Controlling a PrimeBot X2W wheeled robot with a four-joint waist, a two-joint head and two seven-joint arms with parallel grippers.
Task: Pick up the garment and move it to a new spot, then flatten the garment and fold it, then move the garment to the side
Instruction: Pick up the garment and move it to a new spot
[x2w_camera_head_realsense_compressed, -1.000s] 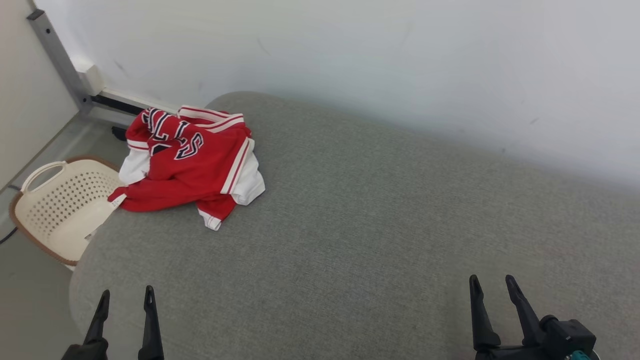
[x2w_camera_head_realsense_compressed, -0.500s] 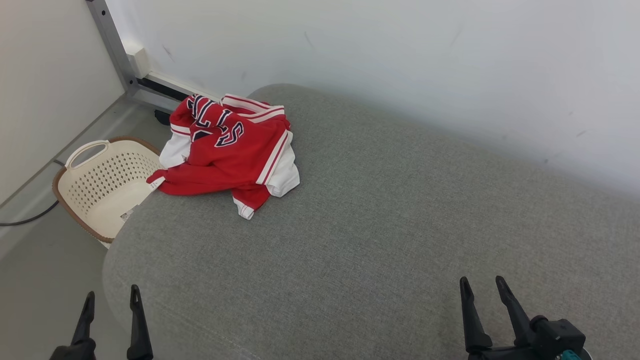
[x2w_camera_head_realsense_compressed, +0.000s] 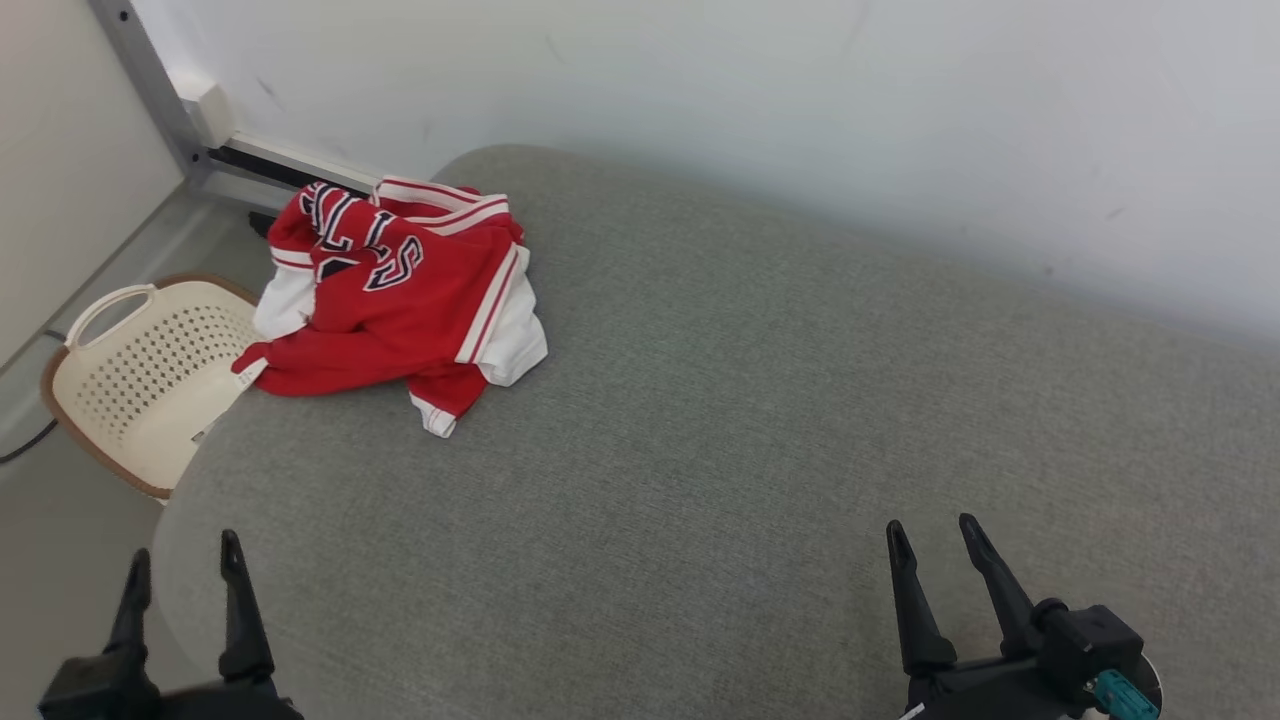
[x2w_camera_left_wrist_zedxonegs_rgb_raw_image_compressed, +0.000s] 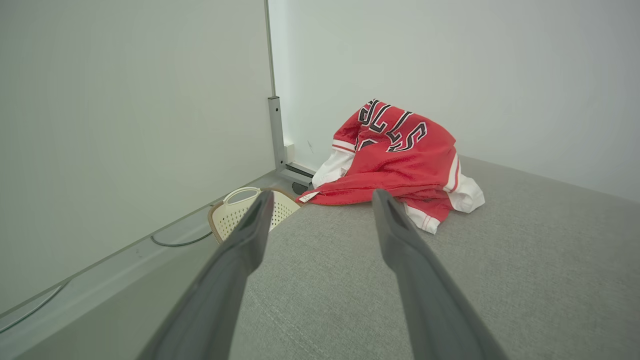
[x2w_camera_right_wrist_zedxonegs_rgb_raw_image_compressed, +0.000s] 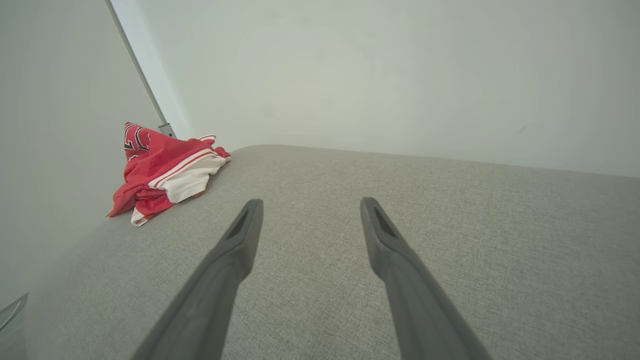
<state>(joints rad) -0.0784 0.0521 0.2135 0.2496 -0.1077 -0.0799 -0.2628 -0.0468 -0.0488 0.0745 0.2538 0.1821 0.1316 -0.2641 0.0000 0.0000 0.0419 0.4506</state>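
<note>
A: Biggest first, quick. What's carrying everything?
B: A wide grey fabric-covered padded bench (x2w_camera_head_realsense_compressed: 760, 420) is taking up most of the head view, with a plain white wall (x2w_camera_head_realsense_compressed: 800, 90) running behind it.
A: Task thing?
B: The crumpled red-and-white jersey garment with dark letters (x2w_camera_head_realsense_compressed: 400, 300) is lying on the bench's far left corner. One edge is spilling over the left side, above a cream perforated plastic basket with a brown rim (x2w_camera_head_realsense_compressed: 130, 390) that is sitting on the floor (x2w_camera_head_realsense_compressed: 60, 560) just beside the bench.
A: Touching the basket?
B: Can't tell. A small white tag (x2w_camera_left_wrist_zedxonegs_rgb_raw_image_compressed: 310, 196) is hanging right by the basket's edge.
A: Grippers?
B: The left gripper (x2w_camera_head_realsense_compressed: 185, 546) is hovering at the bench's near left edge, jaws spread, holding nothing. The right gripper (x2w_camera_head_realsense_compressed: 930, 524) is hovering over the near right part, also spread and empty.
A: The relation that matters?
B: The garment is lying ahead of both grippers. It's sitting nearly straight ahead of the left gripper, slightly right, and well apart from the right gripper, far off to its left. So I'm judging the left arm nearer.
A: Long axis?
B: It's a heap with no clean axis, spreading a bit wider left-to-right, with a white-trimmed end pointing toward the robot.
A: Stage?
B: I'm judging the pick-up as not yet begun.
</note>
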